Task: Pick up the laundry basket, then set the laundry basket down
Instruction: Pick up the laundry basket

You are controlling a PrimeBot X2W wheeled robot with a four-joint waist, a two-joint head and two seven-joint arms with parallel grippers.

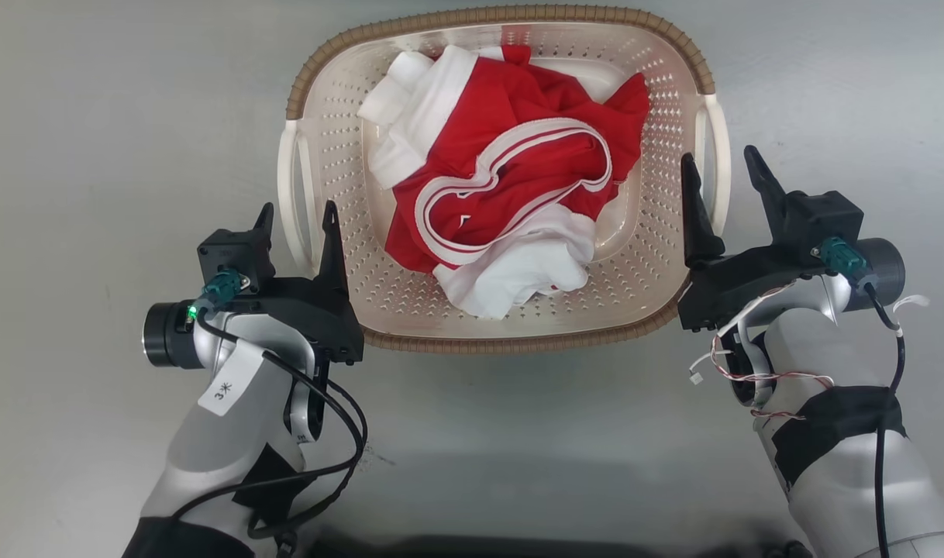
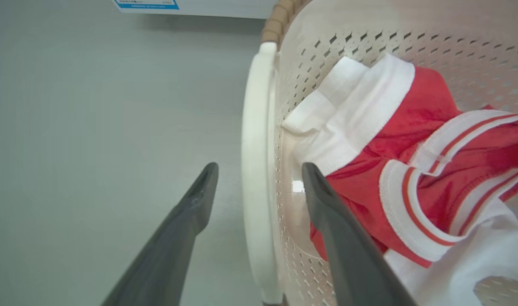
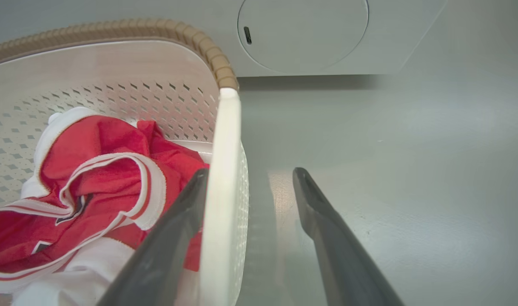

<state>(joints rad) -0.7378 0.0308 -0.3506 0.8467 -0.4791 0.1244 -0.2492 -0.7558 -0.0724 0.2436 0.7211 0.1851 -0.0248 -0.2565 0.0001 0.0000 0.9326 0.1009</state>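
Observation:
The laundry basket (image 1: 340,116) stands on the grey floor in front of me, cream and perforated, with a brown woven-look rim at the far and near ends. Red and white clothes (image 1: 511,178) lie inside it. My left gripper (image 1: 298,221) is open and straddles the white left handle (image 1: 290,194), one finger outside and one inside the basket wall (image 2: 369,25). In the left wrist view this gripper (image 2: 260,170) has the handle (image 2: 254,127) between its fingers. My right gripper (image 1: 721,164) is open astride the right handle (image 1: 721,132). In its wrist view the right gripper (image 3: 250,173) has its inner finger (image 3: 174,229) close against that handle (image 3: 223,170).
A washing machine with a round door (image 3: 303,34) stands beyond the basket's far end. A white panel with a blue label (image 2: 146,4) sits at floor level past the left handle. Bare grey floor (image 1: 92,116) lies to both sides of the basket.

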